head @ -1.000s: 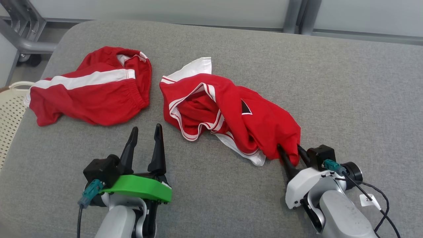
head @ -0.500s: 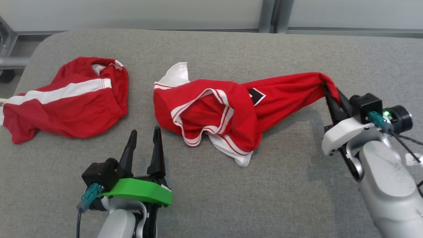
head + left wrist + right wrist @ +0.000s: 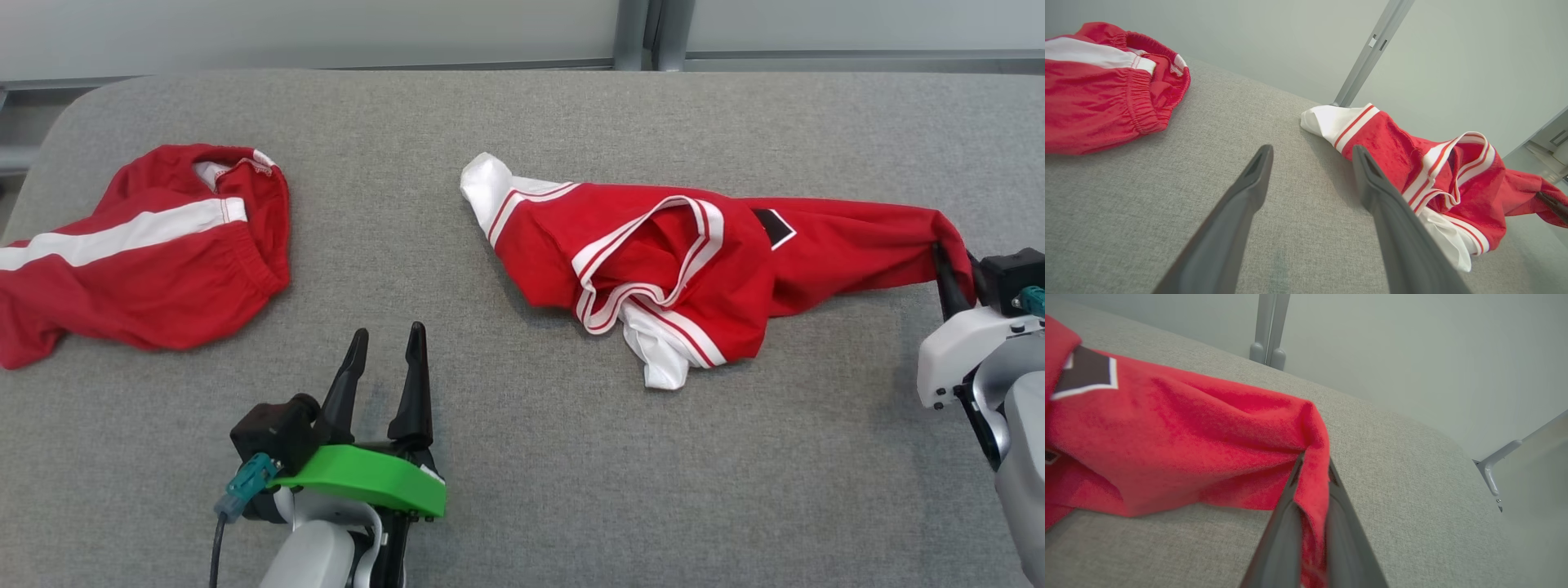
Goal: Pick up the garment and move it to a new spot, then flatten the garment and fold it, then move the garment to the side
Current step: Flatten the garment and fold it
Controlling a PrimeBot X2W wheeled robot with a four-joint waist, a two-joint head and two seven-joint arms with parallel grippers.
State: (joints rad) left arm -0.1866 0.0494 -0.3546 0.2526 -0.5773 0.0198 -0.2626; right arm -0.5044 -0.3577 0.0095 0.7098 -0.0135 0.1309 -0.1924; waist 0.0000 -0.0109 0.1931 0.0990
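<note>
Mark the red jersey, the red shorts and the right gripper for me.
red jersey [image 3: 727, 294], head view, on its red body beside the striped trim.
red shorts [image 3: 155, 282], head view, on the red cloth under the white stripe.
right gripper [image 3: 953, 260], head view, between its fingertips, where the jersey is pinched.

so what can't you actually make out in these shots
Head view: the red shorts run off the left edge, so their far end is cut off.
Head view: the right gripper has its fingertips buried in the red jersey, hiding how much cloth is pinched.
Right wrist view: the black patch sits partly under a fold, so its full shape is hidden.
Every view: the jersey's bunched folds hide its underside.
</note>
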